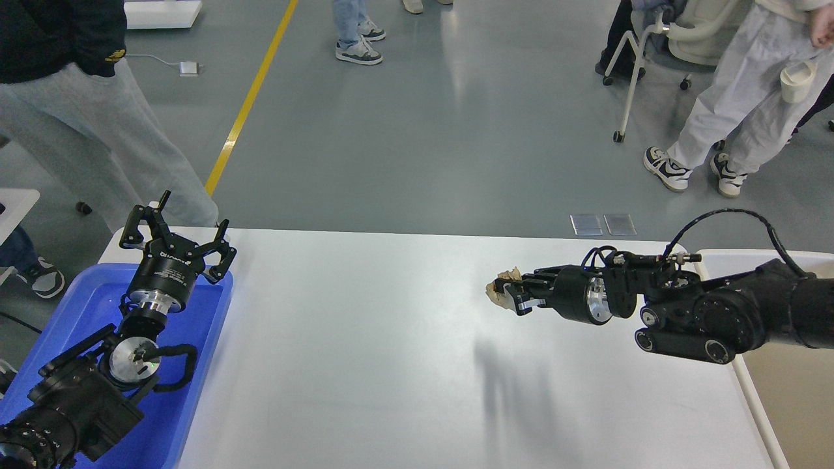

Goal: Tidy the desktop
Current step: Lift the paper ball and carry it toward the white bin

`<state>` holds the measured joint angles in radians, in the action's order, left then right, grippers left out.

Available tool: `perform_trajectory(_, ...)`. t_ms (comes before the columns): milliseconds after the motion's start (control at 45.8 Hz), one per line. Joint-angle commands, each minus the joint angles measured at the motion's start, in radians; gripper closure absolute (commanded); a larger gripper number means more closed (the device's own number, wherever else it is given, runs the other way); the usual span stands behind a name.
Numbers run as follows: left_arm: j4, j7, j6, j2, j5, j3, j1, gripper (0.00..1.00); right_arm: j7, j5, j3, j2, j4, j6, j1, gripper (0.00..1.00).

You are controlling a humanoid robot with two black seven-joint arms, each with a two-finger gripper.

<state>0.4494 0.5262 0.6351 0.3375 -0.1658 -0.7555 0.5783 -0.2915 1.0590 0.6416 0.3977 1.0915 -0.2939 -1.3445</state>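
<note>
The desktop [365, 339] is a wide white tabletop with rounded corners. My right gripper [507, 291] is shut on a small crumpled tan paper scrap [500, 294] and holds it well above the desktop, right of centre; its shadow falls on the white surface below. My left gripper [176, 229] is open and empty, fingers spread, raised over the far end of the blue tray [202, 365] at the left.
A cream-rimmed beige bin [717, 260] stands against the desktop's right edge, partly behind my right arm. People stand on the grey floor beyond the table, and a wheeled chair is at the back right.
</note>
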Motion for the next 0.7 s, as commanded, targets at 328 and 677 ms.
perform_trajectory(328,0.000,0.000,0.000,0.000,0.000,-0.001,0.000,0.00,0.003,-0.103,0.151,0.167,0.238,0.128,-0.430,1.00)
perform_trajectory(677,0.000,0.000,0.000,0.000,0.000,0.001,0.000,0.00,0.003,-0.131,0.190,0.171,0.245,0.128,-0.478,1.00)
